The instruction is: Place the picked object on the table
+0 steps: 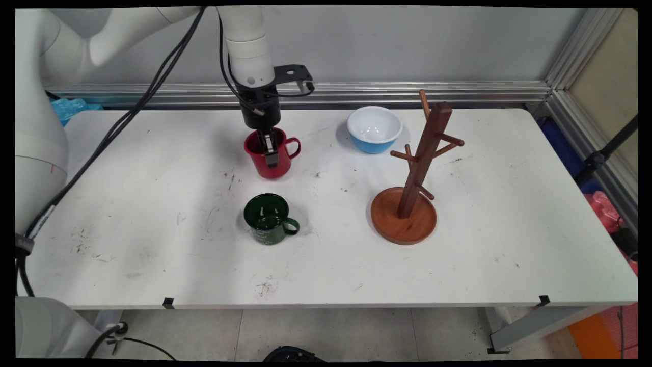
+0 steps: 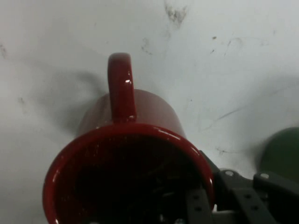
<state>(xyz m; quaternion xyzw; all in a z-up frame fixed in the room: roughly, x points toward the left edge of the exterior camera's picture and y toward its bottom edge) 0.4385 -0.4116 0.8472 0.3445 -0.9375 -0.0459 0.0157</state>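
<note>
Item: white arm, entering from the upper left, last link vertical, black gripper (image 1: 270, 153) pointing straight down into the red mug (image 1: 270, 163). Black cables hang from the wrist and trail off toward the left. Gripper state: fingers astride the mug's near wall, one finger (image 1: 271, 152) showing against the outer face and the other inside the cup; they appear closed on the wall, though the contact itself is hidden in the hand view, where the red mug (image 2: 135, 140) fills the lower frame and the linkage rises beside its rim at the lower right. Red mug: upright on the white table (image 1: 484, 255), handle turned to the picture's right, standing in the rear middle of the table. Green mug (image 1: 267, 220): upright, directly nearer the camera than the red mug, apart from it, handle to the right; a green edge (image 2: 282, 154) also shows in the hand view. Bowl (image 1: 375, 129): white inside, blue outside, to the right of the red mug and slightly farther back. Wooden mug tree (image 1: 412, 188): round base, upright post with pegs, well to the right of the red mug, in front of the bowl.
</note>
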